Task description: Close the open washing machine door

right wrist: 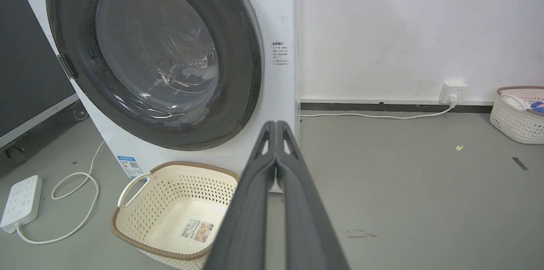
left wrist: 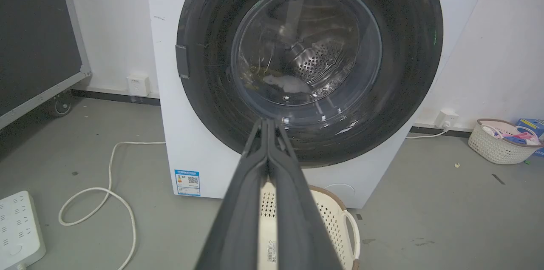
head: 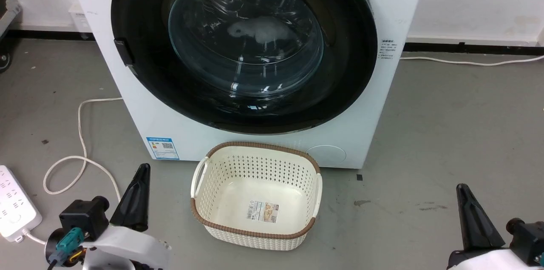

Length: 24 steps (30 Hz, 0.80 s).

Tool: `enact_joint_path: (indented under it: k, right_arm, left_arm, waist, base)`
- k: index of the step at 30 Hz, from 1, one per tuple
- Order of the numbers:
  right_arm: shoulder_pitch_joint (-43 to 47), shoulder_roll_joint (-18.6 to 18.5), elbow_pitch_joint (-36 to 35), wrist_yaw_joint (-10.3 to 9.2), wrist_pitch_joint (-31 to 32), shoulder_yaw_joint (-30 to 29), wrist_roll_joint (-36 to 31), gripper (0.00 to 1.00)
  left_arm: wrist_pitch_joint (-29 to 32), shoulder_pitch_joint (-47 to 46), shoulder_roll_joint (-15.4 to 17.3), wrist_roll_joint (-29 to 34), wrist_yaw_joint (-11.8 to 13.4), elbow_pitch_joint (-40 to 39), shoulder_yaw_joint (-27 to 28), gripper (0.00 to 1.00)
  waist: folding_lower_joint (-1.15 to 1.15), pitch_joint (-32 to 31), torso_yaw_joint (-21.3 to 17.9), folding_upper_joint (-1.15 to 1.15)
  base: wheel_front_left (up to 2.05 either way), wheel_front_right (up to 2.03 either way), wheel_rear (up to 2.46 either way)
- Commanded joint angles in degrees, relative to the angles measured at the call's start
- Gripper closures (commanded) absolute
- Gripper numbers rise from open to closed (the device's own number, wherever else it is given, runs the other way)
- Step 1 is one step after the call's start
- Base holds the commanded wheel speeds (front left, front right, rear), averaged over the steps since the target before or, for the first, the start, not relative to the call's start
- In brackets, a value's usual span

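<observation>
No wording is legible. The blue sticker [head: 162,147] with a QR code on the washing machine [head: 127,108], the small print [head: 387,49] near its right edge, and the barcode label [head: 263,211] inside the basket [head: 255,146] are all too small to read.

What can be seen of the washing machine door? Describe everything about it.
The washing machine door is large and round: a glossy black rim around a bulging clear glass bowl, with a small dark tab on its left edge. It looks shut, lying flush against the white machine front, nearly as wide as it. A pale item shows through the glass.
</observation>
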Motion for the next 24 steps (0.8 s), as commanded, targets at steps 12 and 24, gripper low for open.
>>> enact_joint_path:
  k: [12,24]
  right_arm:
    - [-0.89,-0.02,0.54,-0.01,0.78,0.68,-1.04,1.0]
    - [-1.49,-0.03,0.89,-0.01,1.32,1.25,-1.77,1.0]
  left_arm:
    - [1.19,0.41,-2.52,3.89,-0.99,-0.07,1.9,1.0]
    - [2.25,0.68,-4.55,7.09,-1.77,-0.11,3.4,1.0]
  waist:
    - [0.0,0.04,0.51,0.0]
    - [0.0,0.08,0.99,0.0]
  base:
    - [0.0,0.0,0.0]
    - [0.0,0.0,0.0]
